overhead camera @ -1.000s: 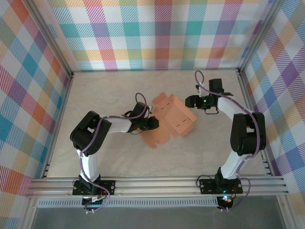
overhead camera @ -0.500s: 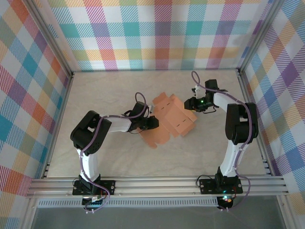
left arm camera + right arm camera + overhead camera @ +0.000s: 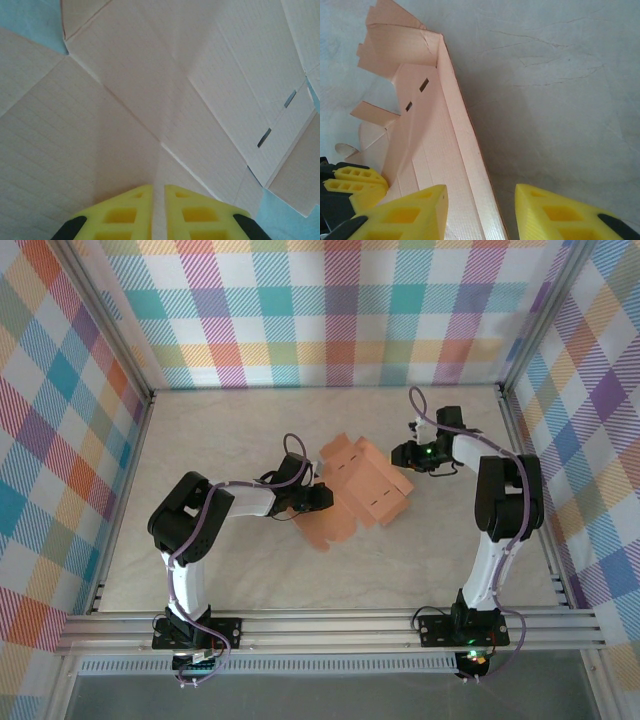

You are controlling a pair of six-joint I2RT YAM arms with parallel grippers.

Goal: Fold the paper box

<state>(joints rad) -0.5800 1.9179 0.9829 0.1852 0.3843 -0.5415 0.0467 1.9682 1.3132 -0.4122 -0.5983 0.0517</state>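
The left end effector [image 3: 158, 192] rests on the box [image 3: 365, 490], while the right end effector [image 3: 480, 192] stands apart astride its wall, plain by wrist view, unclear overhead.

**A:** What has the left gripper [image 3: 158, 190] got?

**B:** Its two yellow fingers [image 3: 125, 212] stand almost together at the bottom of the view. Nothing is pinched; the paper box [image 3: 150, 90] just shows through the narrow gap between them.

**A:** And the card itself?

**B:** It is pale salmon and finely ribbed, spreading away from the fingers in several panels. Creases meet just above the fingertips, and one runs up toward the top left.

**A:** Any cut-outs?

**B:** Two short slots [image 3: 264, 137] sit on a panel at the right, one above the other. A pale blue surface [image 3: 30, 25] shows past the card's top left and bottom right corners.
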